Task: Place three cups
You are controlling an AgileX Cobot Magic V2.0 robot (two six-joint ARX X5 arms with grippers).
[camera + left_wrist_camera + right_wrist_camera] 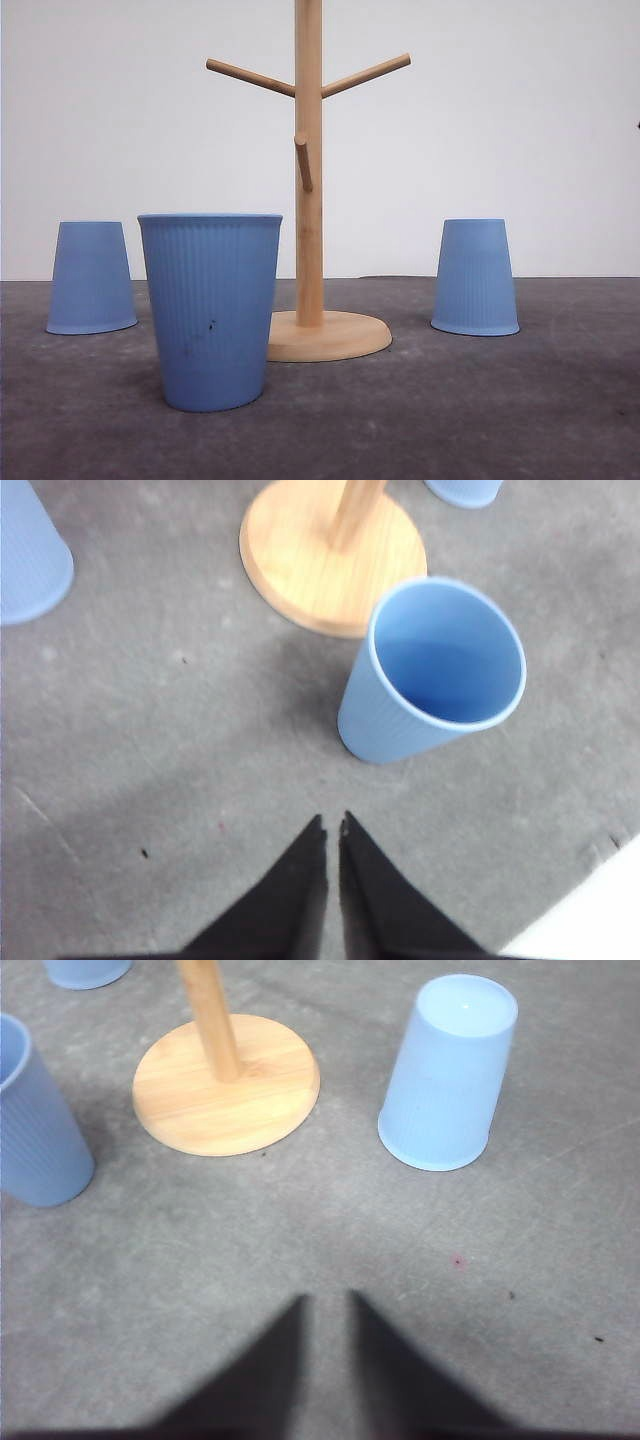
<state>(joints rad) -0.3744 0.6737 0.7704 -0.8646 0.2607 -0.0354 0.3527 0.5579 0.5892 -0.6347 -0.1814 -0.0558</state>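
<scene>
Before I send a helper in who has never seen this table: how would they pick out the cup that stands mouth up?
Find the wooden peg stand in the middle of the grey table. The cup stands just in front of its round base, toward the robot's left. Unlike the two cups farther back, it is upright, open mouth up.

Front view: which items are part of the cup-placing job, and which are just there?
Job items:
- upright cup, nearest the camera
- upside-down cup on the left
- upside-down cup on the right

Just there:
- wooden peg stand, no cup on it
- grey table
</scene>
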